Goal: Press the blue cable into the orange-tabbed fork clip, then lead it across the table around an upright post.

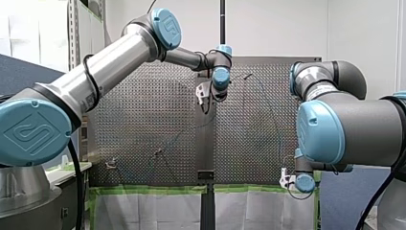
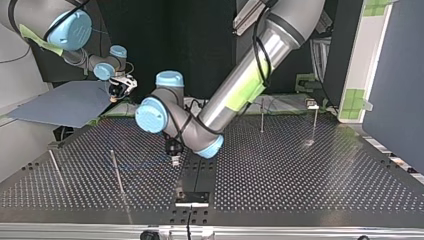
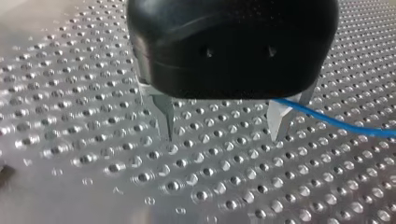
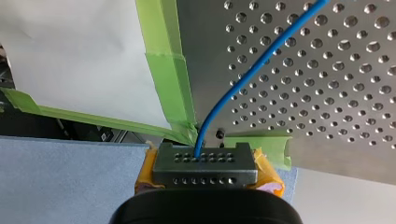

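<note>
The blue cable runs out of my right gripper, whose yellow-padded fingers are shut on it just off the taped corner of the perforated table. In the front view that gripper hangs at the table's near right corner. My left gripper hovers low over the plate's middle, its metal fingers open with nothing between them. A stretch of the blue cable passes beside one fingertip, outside the gap. In the top view it points down at the centre strip. A small clip stands at that view's far right.
Thin upright posts stand on the plate: two at the top view's right, two at its left. A black block sits on the centre strip by the near edge. Green tape lines the table edge.
</note>
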